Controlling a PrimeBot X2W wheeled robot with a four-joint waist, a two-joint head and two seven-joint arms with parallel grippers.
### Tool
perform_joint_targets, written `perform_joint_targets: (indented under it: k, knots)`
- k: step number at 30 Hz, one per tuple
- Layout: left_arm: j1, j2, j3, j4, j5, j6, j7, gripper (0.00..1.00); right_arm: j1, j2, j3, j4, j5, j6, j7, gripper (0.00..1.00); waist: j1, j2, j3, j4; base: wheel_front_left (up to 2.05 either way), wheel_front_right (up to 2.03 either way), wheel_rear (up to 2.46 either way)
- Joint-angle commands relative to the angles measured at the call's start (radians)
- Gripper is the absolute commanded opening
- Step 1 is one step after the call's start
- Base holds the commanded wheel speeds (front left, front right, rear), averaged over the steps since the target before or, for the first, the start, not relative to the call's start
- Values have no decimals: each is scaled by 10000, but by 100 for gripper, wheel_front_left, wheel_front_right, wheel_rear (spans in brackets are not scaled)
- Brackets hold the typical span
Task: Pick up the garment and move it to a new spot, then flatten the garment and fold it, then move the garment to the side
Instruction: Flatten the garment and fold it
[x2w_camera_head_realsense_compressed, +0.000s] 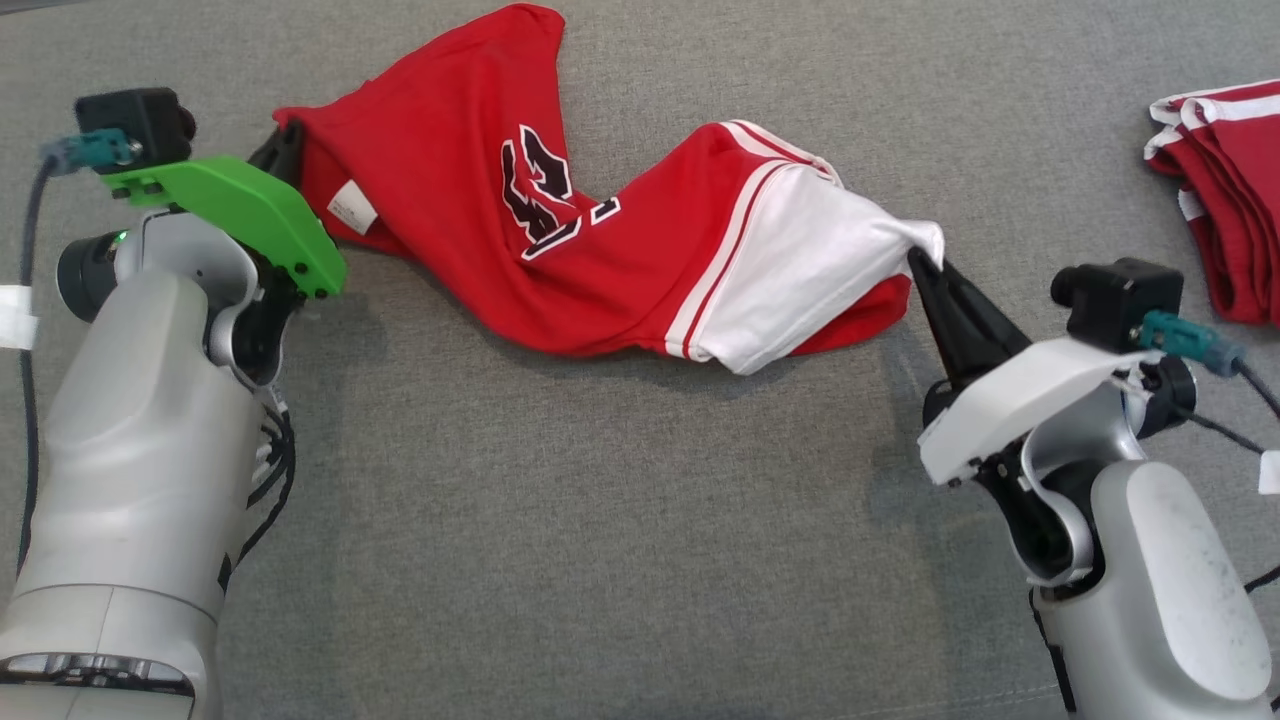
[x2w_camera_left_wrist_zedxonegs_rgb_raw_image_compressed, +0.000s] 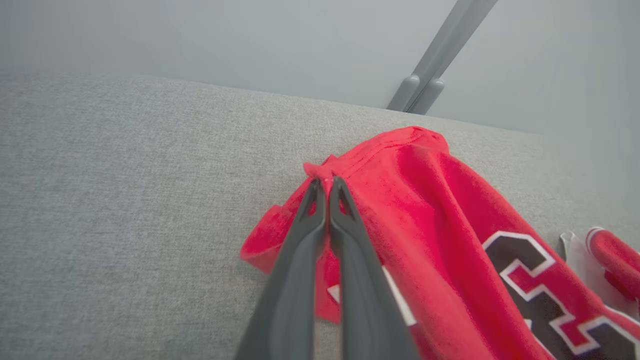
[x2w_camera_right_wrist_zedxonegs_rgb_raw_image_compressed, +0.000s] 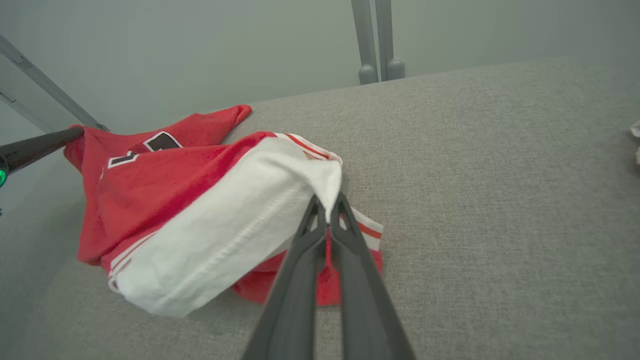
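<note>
Nearest, the right end effector (x2w_camera_head_realsense_compressed: 926, 265) is clamped on a thin pinch of white hem at one corner of the garment (x2w_camera_head_realsense_compressed: 450, 200). Farther back, the left end effector (x2w_camera_head_realsense_compressed: 284, 140) is closed on a small red edge fold. The garment sags twisted between them over the grey bench (x2w_camera_head_realsense_compressed: 600, 520). Either small bite could slip under a hard pull, and the twist may fold in crooked. Beyond, the folded red pile (x2w_camera_head_realsense_compressed: 1225, 190) risks a snag.

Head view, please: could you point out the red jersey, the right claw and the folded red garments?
red jersey (x2w_camera_head_realsense_compressed: 440, 190): head view, red body left of the number.
right claw (x2w_camera_head_realsense_compressed: 922, 260): head view, tips pinching the white corner.
folded red garments (x2w_camera_head_realsense_compressed: 1240, 200): head view, top red layer.
</note>
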Motion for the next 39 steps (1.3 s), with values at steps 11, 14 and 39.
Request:
perform_joint_targets:
  k: [11, 14, 39]
  knots:
    - [-702, 160, 1323, -1995, -2742, -156, 102, 0, -3011, -19, -460, 167, 576, -1, 1128, 0, 0, 0, 613, -160, 0, 0, 0]
    - [-1057, 542, 1416, -2566, -2873, -157, 177, 0, -4137, -15, -677, 433, 783, -1, 1496, 0, 0, 0, 971, -195, 0, 0, 0]
    - [-6261, 1590, 2628, -4883, -1576, 724, -2824, 0, -12920, -44, -2594, 6304, 61, -11, -2945, 0, 0, 0, 2070, -689, 0, 0, 0]
